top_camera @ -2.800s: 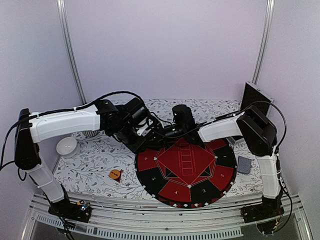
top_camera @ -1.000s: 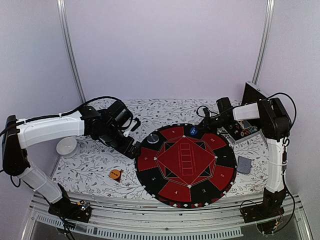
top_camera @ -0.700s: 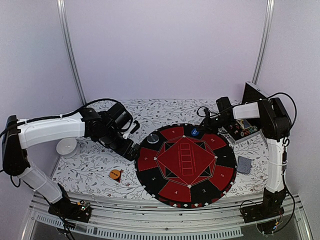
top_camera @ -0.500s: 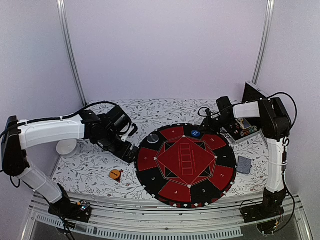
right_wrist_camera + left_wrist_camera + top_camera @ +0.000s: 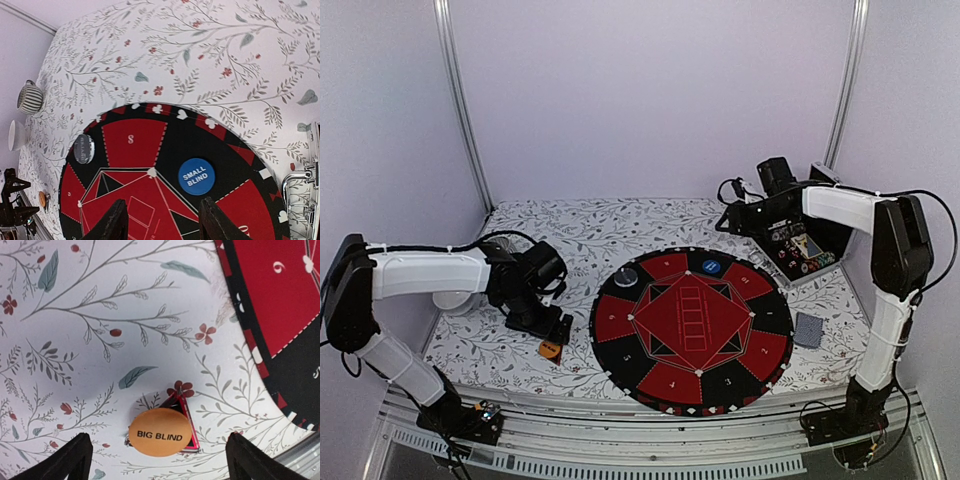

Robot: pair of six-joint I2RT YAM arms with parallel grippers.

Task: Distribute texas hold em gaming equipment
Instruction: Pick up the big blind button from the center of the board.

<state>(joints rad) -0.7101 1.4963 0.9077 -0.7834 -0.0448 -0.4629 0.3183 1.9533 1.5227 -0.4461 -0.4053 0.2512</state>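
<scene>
From above, three discs: the blue disc (image 5: 711, 267) sits at one o'clock and the dark disc (image 5: 625, 277) at eleven on the mat (image 5: 690, 385). The orange disc (image 5: 550, 350) lies off the mat's rim at eight, by the left tool (image 5: 553, 328). One card stack (image 5: 808, 329) lies at three.

Left wrist: the fingers (image 5: 65, 460) are spread wide and empty. The orange disc overlaps one black-red triangle (image 5: 186, 412), with bare bench (image 5: 100, 315) around.

Right wrist: the right tool (image 5: 164, 210) is spread and empty above the blue disc.
</scene>
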